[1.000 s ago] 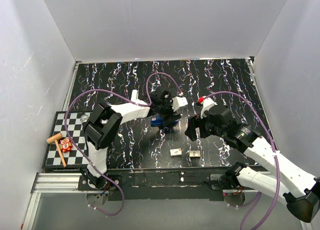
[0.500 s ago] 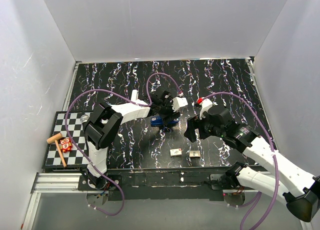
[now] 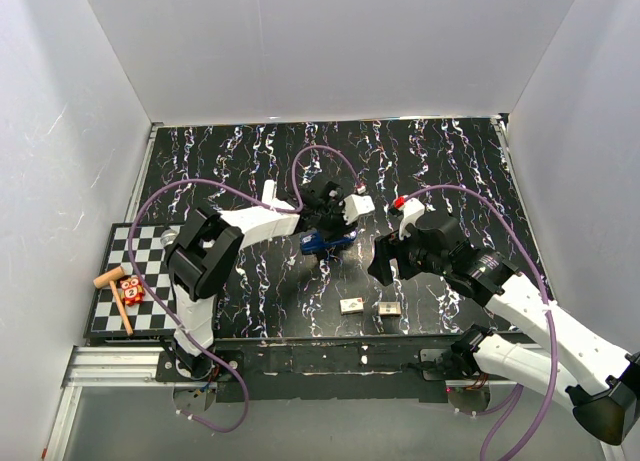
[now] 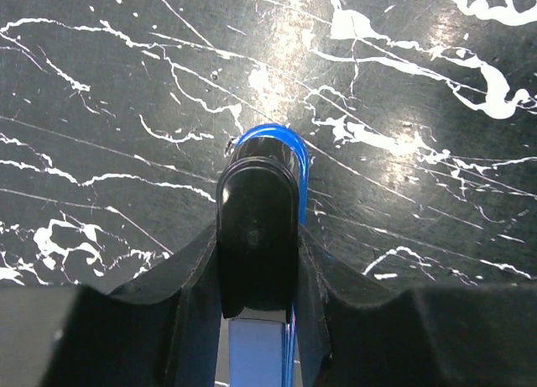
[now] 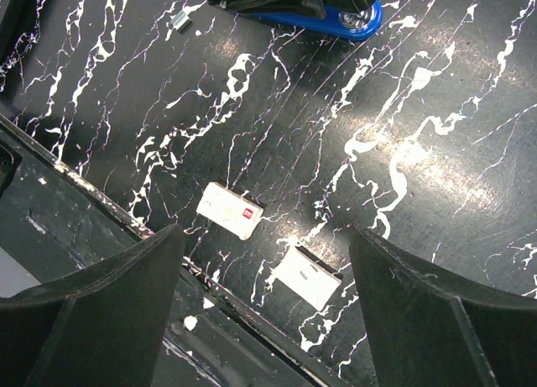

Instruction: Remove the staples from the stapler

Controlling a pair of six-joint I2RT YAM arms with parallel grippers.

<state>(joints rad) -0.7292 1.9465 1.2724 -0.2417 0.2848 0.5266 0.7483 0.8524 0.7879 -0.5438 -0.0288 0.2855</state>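
The blue stapler (image 4: pixel 256 194) lies in the middle of the tabletop (image 4: pixel 436 194). The left hand (image 4: pixel 258 261) clamps its black top from both sides, probably to steady it. The right hand (image 5: pixel 264 236) hovers near, fingers wide apart, free to take the staples.

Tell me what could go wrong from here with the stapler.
The left gripper straddles the stapler. Black on black hides whether the fingers touch it, so a squeeze may slide or pivot it. The open right gripper hangs over two small boxes and could knock them if it descends.
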